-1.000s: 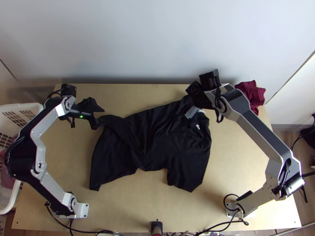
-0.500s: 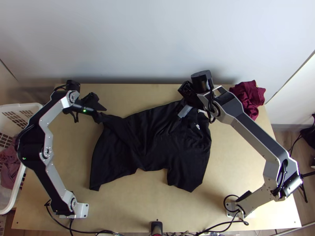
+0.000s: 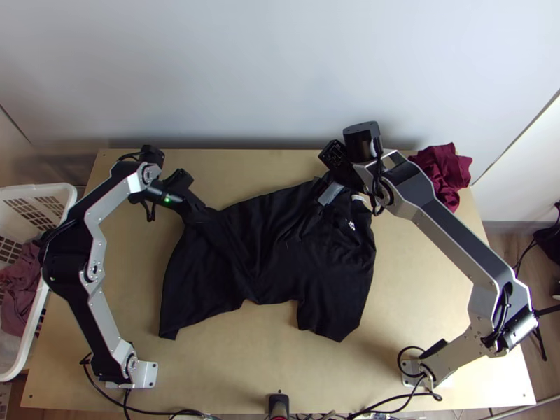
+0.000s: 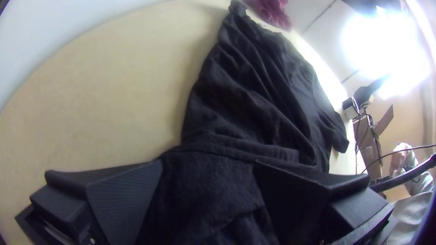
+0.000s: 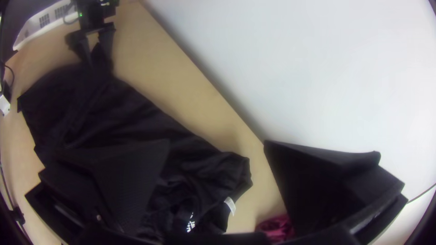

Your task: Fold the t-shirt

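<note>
Plainly a black t-shirt (image 3: 280, 259) across the middle of a pale wooden desk (image 3: 238, 371)

The desk runs up to a smooth, pale wall (image 3: 245, 70), where a soft shadow follows its far edge; its near right corner catches a bright glare. Black cables (image 3: 105, 392) trail along the near edge, beside a dark post (image 3: 278, 404).

At the left, a white basket (image 3: 38, 189) with slotted sides holds mauve cloth (image 3: 19, 294). Maroon cloth (image 3: 448, 171) lies crumpled at the far right corner, and wood flooring (image 3: 514, 245) shows beyond. The left wrist view catches a glaring light (image 4: 386, 45).

The t-shirt lies unevenly, creased and partly folded over itself, with a pale label (image 3: 360, 200) at its collar. The left claw (image 3: 195, 208) is at its far left corner, fingers spread with black fabric between them. The right claw (image 3: 322, 195) is over the far edge near the collar, its fingers wide apart.
</note>
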You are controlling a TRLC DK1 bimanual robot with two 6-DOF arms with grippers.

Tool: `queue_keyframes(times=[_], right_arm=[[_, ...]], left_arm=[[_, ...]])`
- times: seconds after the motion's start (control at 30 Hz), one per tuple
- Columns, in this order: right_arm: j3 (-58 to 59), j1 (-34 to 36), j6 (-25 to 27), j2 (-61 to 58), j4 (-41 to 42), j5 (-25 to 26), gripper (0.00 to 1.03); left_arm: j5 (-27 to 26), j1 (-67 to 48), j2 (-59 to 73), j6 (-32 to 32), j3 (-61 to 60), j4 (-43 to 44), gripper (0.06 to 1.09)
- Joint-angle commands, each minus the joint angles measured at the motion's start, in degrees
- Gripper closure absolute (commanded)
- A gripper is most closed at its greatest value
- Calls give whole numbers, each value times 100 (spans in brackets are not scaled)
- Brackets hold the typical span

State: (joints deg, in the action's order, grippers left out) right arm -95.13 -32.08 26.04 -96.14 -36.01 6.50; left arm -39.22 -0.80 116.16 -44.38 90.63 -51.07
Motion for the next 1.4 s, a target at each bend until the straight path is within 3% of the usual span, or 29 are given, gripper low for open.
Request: queue_keyframes(times=[0.0, 0.23, 0.47, 0.97, 1.13, 1.37], right_arm=[[39, 35, 41, 78, 15, 9, 7], [-5, -88, 59, 86, 15, 18, 7], [74, -150, 32, 86, 15, 70, 7], [127, -71, 261, 139, 24, 308, 7], [232, -80, 314, 122, 164, 352, 7], [355, -88, 305, 130, 191, 396, 7]], left_arm=[[55, 115, 12, -159, -142, 123, 11], [90, 291, 153, -185, -168, 616, 11], [143, 326, 328, 237, 25, 1125, 11], [73, 62, 47, -80, -256, -105, 14], [29, -70, -76, -71, -590, -44, 49], [-173, 168, -533, 334, -590, 80, 48]])
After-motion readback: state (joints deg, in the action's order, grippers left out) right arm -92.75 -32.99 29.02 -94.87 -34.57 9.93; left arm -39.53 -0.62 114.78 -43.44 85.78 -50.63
